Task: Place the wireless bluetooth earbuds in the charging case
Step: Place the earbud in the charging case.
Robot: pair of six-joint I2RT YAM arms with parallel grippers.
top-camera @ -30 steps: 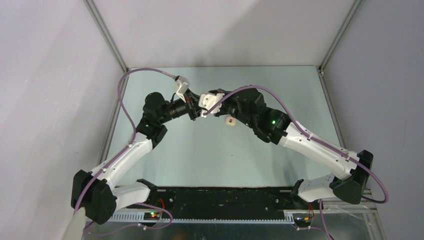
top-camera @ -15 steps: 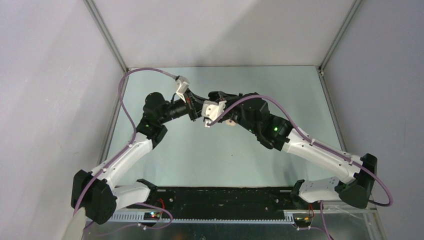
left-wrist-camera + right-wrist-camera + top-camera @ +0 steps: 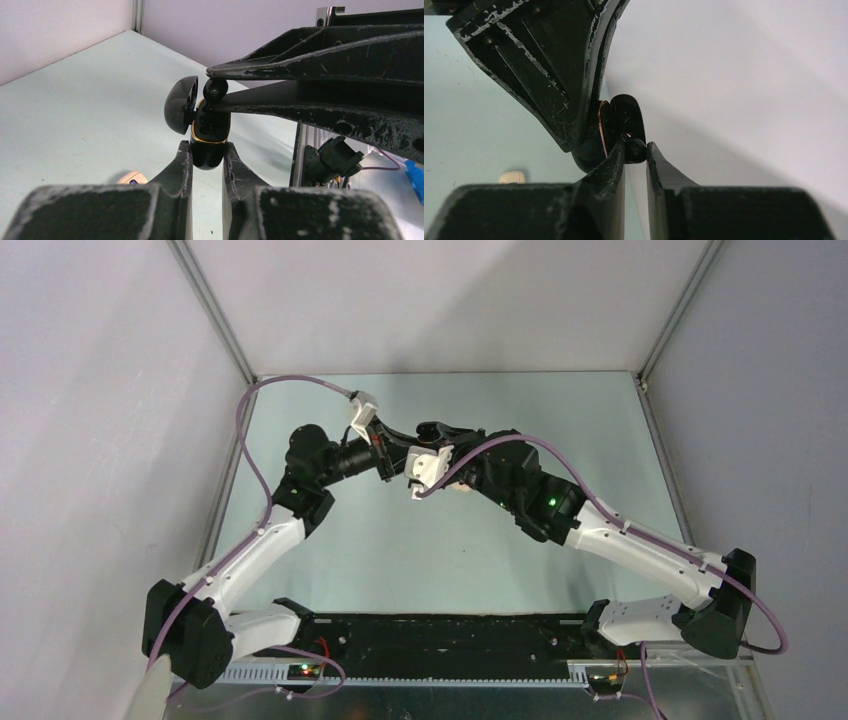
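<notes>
Arms meet over the far middle of the table [image 3: 330,540], the left arm [image 3: 250,550] reaching in from the left and the right arm [image 3: 640,540] from the right.

The left claw [image 3: 207,146] is nearly closed, with both fingers pressed on the sides of a black case [image 3: 210,135]. It holds the case upright by its lower half. A thin gold rim runs round the case's mouth. The lid [image 3: 178,106] is swung open and hangs off the left side in the left wrist view.

A black earbud [image 3: 215,90] sits right at the mouth of the case, touching its top edge. Most of the earbud stands above the gold rim, so it is not seated in the case.

The right claw [image 3: 635,148] comes in from the right, and its long fingers [image 3: 325,55] lie one above the other in the left wrist view. Its jaws stand only a narrow gap apart, with the earbud pinched between the tips. In the right wrist view the earbud fills that gap, just in front of the open lid.

A small cream rounded piece [image 3: 131,177] lies on the table apart from both claws. From above it shows just right of them, half hidden under the right arm [image 3: 462,488]. I cannot tell whether it is an earbud or a case.
</notes>
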